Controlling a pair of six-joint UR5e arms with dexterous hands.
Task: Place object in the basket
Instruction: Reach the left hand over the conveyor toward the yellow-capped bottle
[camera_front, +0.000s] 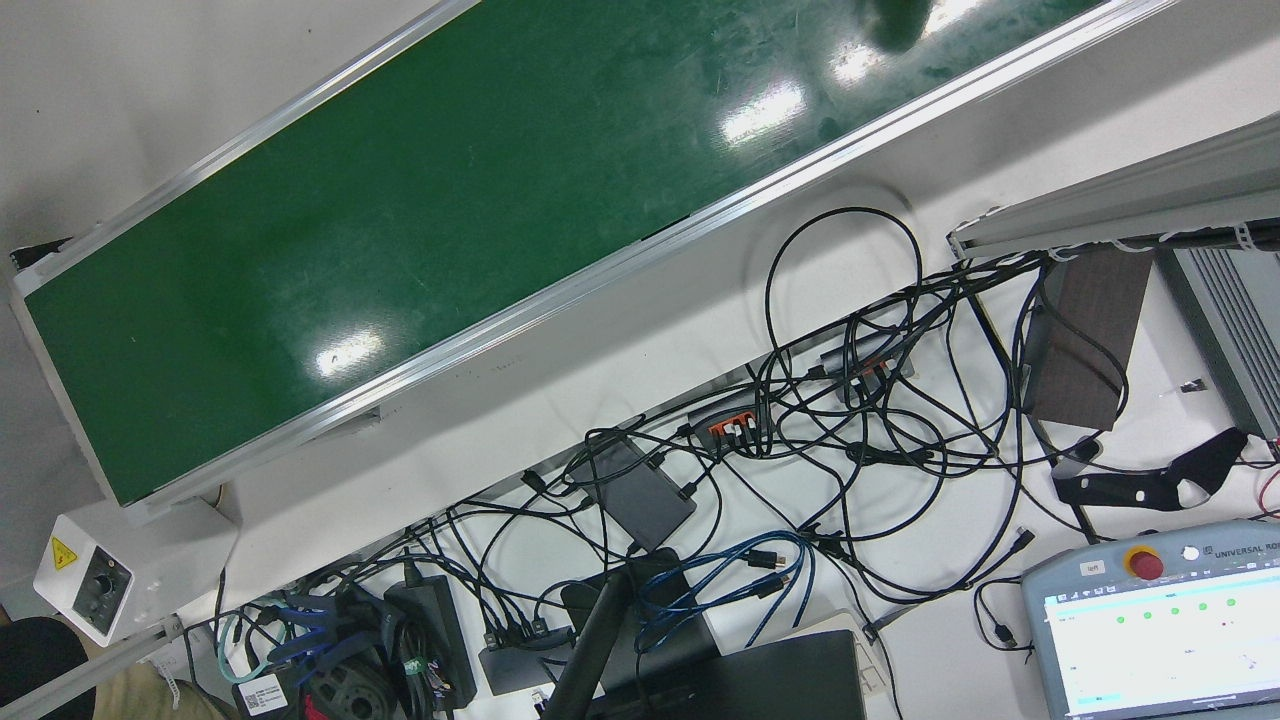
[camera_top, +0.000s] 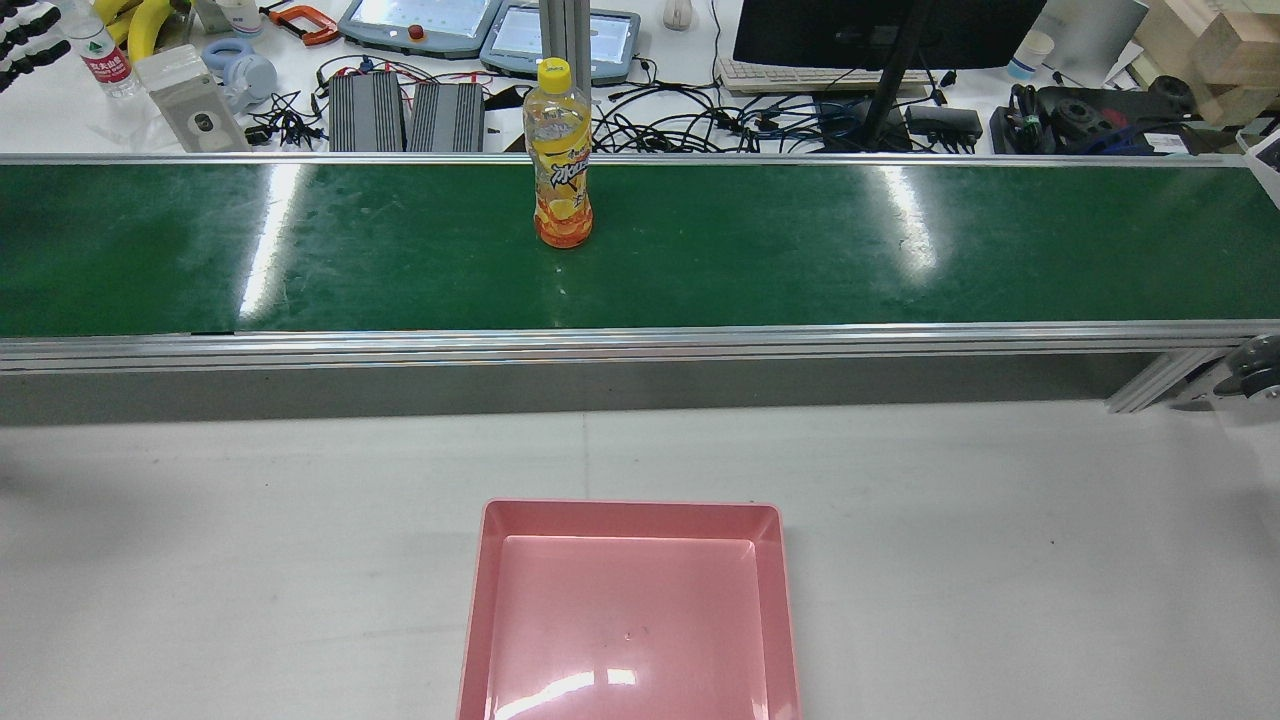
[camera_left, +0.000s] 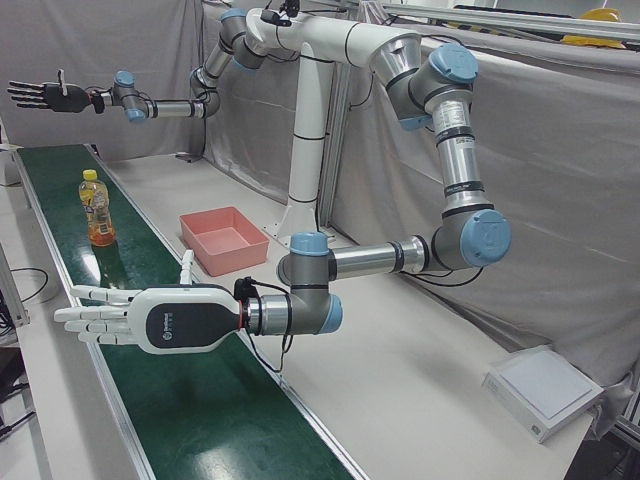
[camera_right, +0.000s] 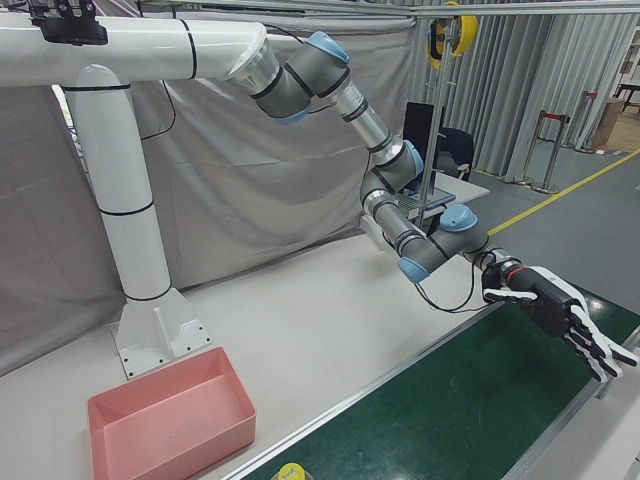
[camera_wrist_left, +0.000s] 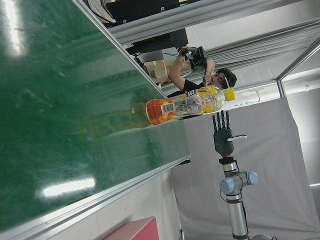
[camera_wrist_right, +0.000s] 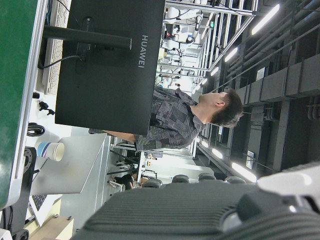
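Note:
An orange drink bottle (camera_top: 560, 165) with a yellow cap stands upright on the green belt (camera_top: 850, 250), toward its far side. The bottle (camera_left: 97, 208) is between my two hands and touches neither. My left hand (camera_left: 150, 320) hovers open over the belt's left end, thumb up and fingers straight, also seen as the left hand (camera_right: 560, 315). Its dark fingertips (camera_top: 45, 52) show at the rear view's top left corner. My right hand (camera_left: 45, 95) is open at the far end, the same right hand (camera_wrist_left: 222, 134) beyond the bottle (camera_wrist_left: 187, 105). The pink basket (camera_top: 630, 512) sits empty on the white table.
The white pedestal (camera_left: 310, 150) stands behind the basket (camera_left: 215, 260). Beyond the belt is a desk with cables (camera_front: 850, 420), a teach pendant (camera_front: 1160, 620) and a monitor (camera_top: 880, 30). A person (camera_wrist_right: 175, 120) is behind the monitor. A flat white box (camera_left: 545, 390) lies near the table's corner.

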